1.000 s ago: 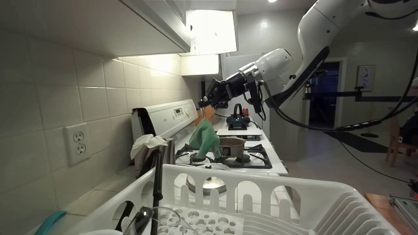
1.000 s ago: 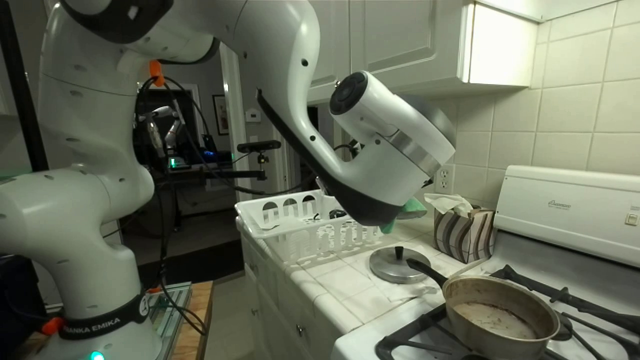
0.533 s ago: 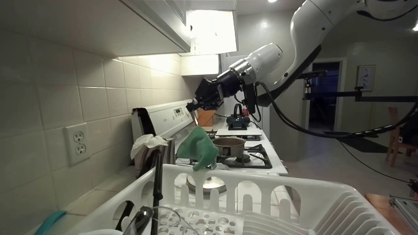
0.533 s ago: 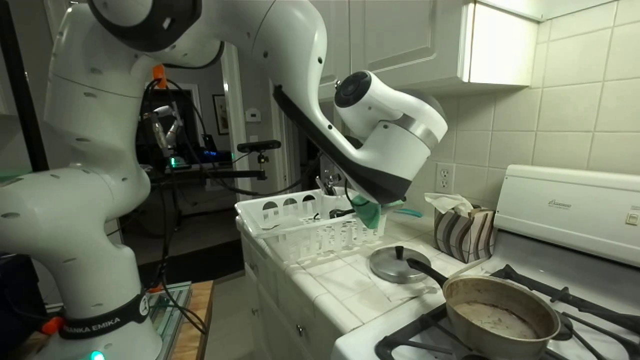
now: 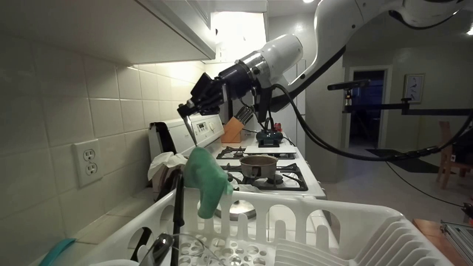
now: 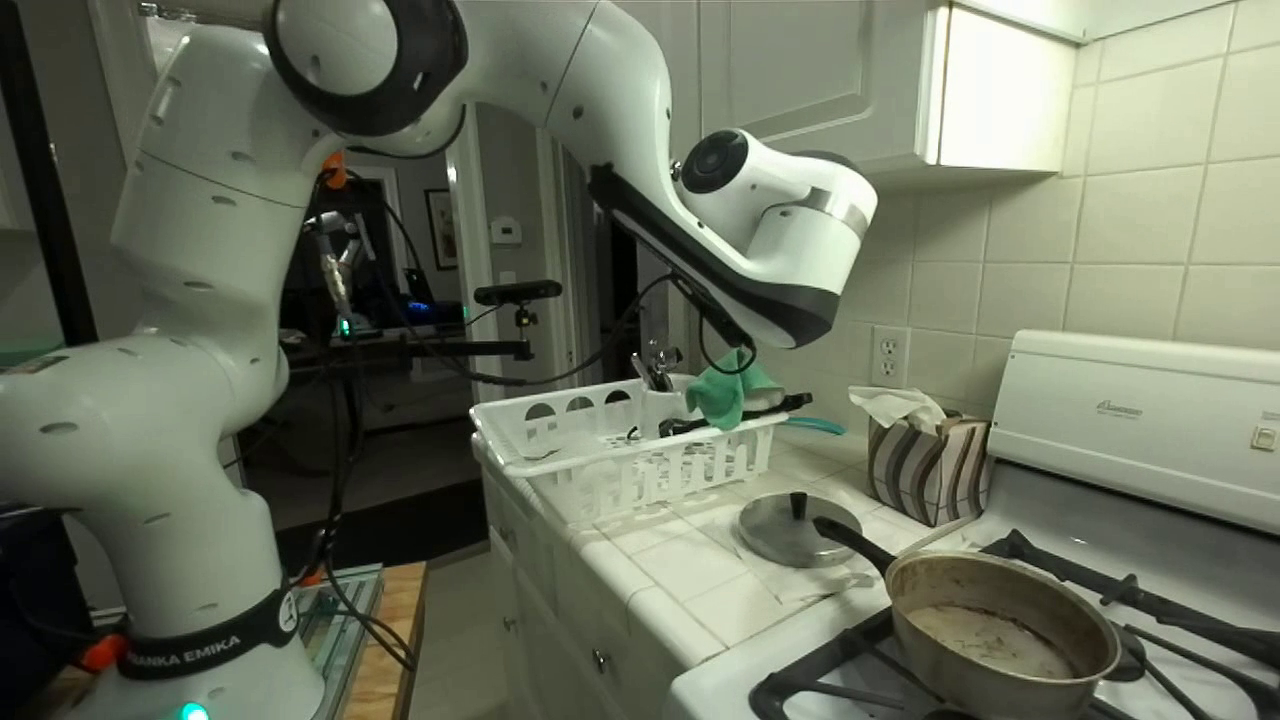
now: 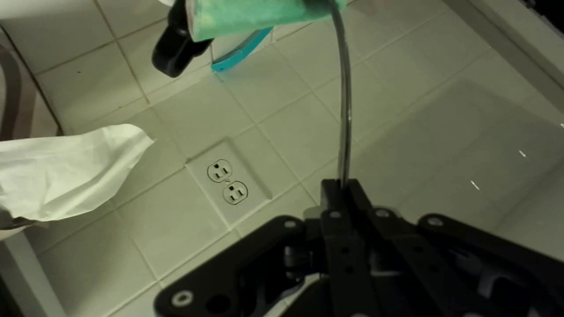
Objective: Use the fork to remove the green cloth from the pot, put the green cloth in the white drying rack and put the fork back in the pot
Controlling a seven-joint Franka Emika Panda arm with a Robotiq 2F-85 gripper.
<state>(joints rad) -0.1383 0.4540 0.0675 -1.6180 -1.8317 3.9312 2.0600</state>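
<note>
My gripper (image 5: 183, 110) is shut on the silver fork (image 5: 191, 131), which slants down from the fingertips. The wrist view shows the gripper (image 7: 345, 187) with the fork (image 7: 346, 101) pinched between its pads. The green cloth (image 5: 207, 181) hangs from the fork's far end, and the tines are hidden in it. The cloth's lower part overlaps the rim of the white drying rack (image 5: 295, 202). In an exterior view the cloth (image 6: 722, 398) shows at the rack's (image 6: 610, 492) back corner. The metal pot (image 6: 985, 640) stands on the stove with no cloth in it.
Black handles (image 5: 178, 199) stick up in the rack near the cloth. A pot lid (image 6: 790, 535) lies on the counter. A tissue box (image 6: 925, 475) stands by the tiled wall. A teal object (image 5: 57, 251) lies beside the rack. Upper cabinets (image 6: 790, 70) hang above.
My gripper has carried the fork and cloth away from the stove, to the drying rack. The fork tilts more now. The pot and rack have not moved.
</note>
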